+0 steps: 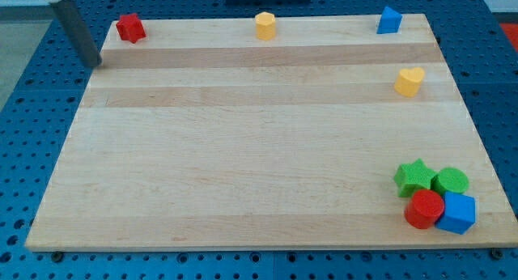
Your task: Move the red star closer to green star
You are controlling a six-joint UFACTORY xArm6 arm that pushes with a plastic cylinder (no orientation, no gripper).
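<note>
Jaws are none: my tip (96,63) sits beside the red star (129,27), far from the green star (413,177).

- The wooden board (243,150) lies on a blue perforated table (24,150).
- My tip (97,64) sits at the board's left edge, near the view's top.
- Red star (129,27): just right of my tip, slightly above.
- Yellow block (265,25): further right, along the top edge.
- Blue block (389,20): far right of my tip.
- Yellow heart (409,81): far right, slightly below.
- Green star (414,176), green cylinder (450,181), red cylinder (424,209) and blue cube (458,213): clustered, touching, far right and well below my tip.
</note>
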